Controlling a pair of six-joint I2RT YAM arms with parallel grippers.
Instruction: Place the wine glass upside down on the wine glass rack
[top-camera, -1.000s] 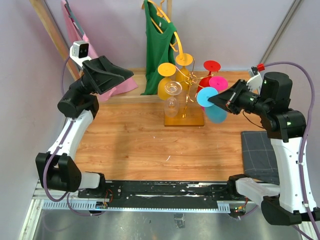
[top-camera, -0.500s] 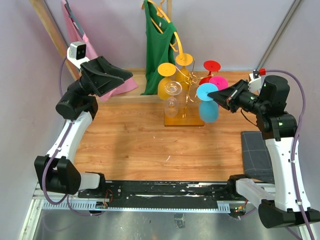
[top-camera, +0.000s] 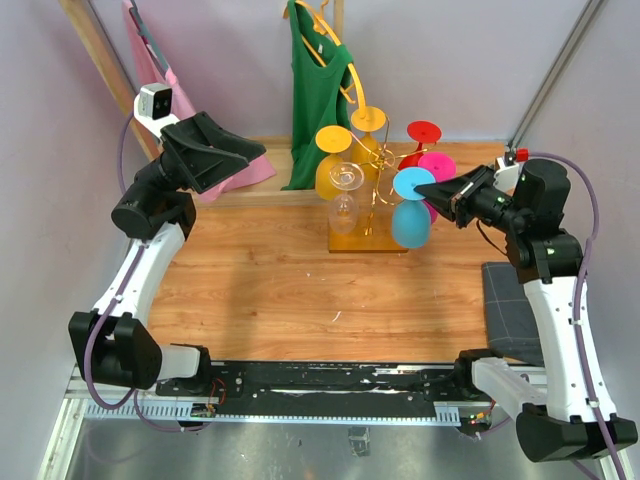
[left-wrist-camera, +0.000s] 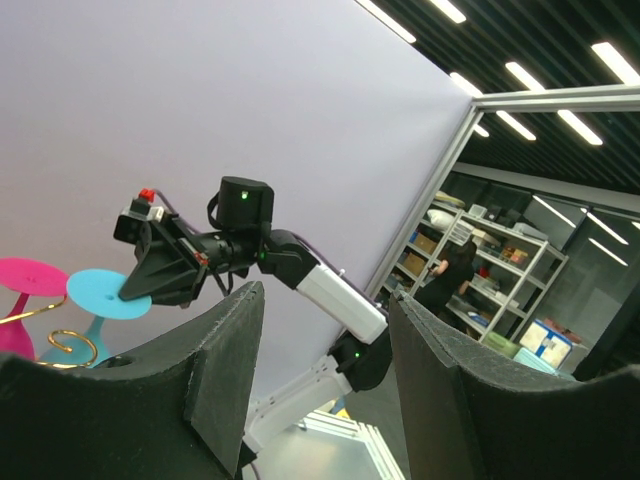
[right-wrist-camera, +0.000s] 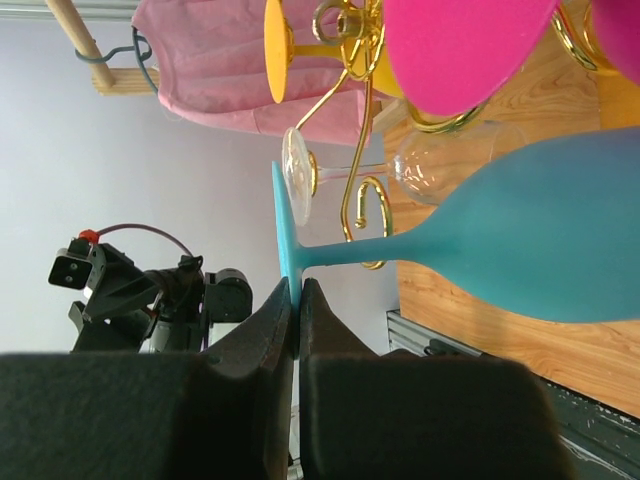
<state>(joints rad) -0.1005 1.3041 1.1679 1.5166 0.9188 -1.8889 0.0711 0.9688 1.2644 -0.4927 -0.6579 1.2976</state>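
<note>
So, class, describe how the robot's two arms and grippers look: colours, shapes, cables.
Both the left arm and right arm have white links, black joints and purple cables. The left gripper and right gripper are black wedges. A red cap marks the right wrist.

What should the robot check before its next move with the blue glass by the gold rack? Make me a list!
1. Right gripper shut on the foot rim of the blue wine glass: ok.
2. Glass upside down, bowl hanging below its foot: ok.
3. Stem seated in a curled arm of the gold rack: cannot tell.
4. Not touching the pink glass beside it: cannot tell; they look very close.
5. Left gripper open and well away from the rack: ok.
</note>
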